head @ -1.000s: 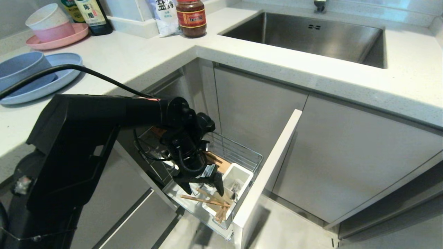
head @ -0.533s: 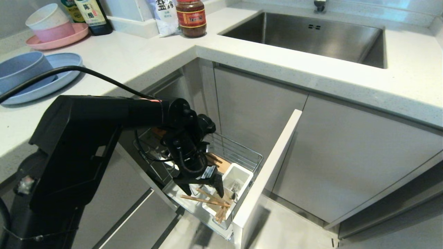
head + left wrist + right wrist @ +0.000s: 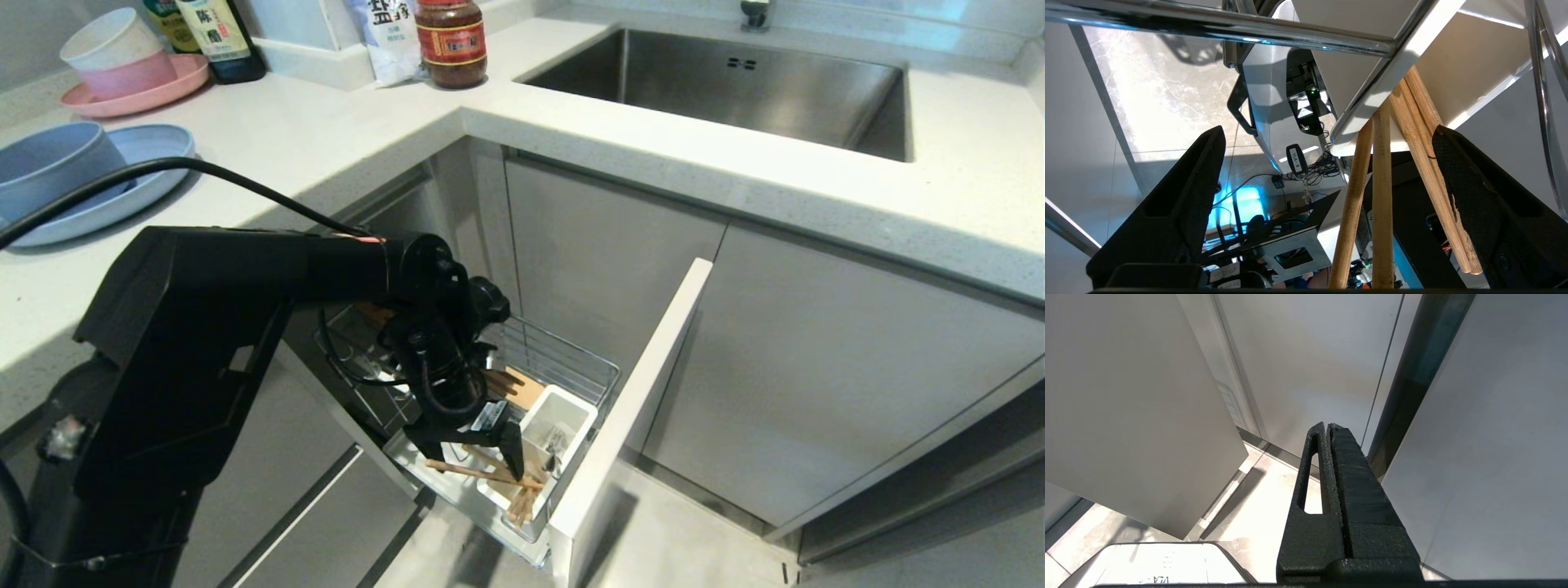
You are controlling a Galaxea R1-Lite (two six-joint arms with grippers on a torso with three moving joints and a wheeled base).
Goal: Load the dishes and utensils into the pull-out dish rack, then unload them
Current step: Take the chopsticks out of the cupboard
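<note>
Two dishes — the light-blue plate (image 3: pixel 151 155) and blue-grey bowl (image 3: pixel 49 163) on it — sit on the counter (image 3: pixel 326 131). Below, the pull-out dish rack (image 3: pixel 563 359) stands open, the left gripper (image 3: pixel 473 457) spread wide around the chopsticks (image 3: pixel 482 474) leaning from the white utensil cup (image 3: pixel 563 412). Right gripper (image 3: pixel 1327 428) — fingers pressed together beside the cabinet doors (image 3: pixel 1126 396).
</note>
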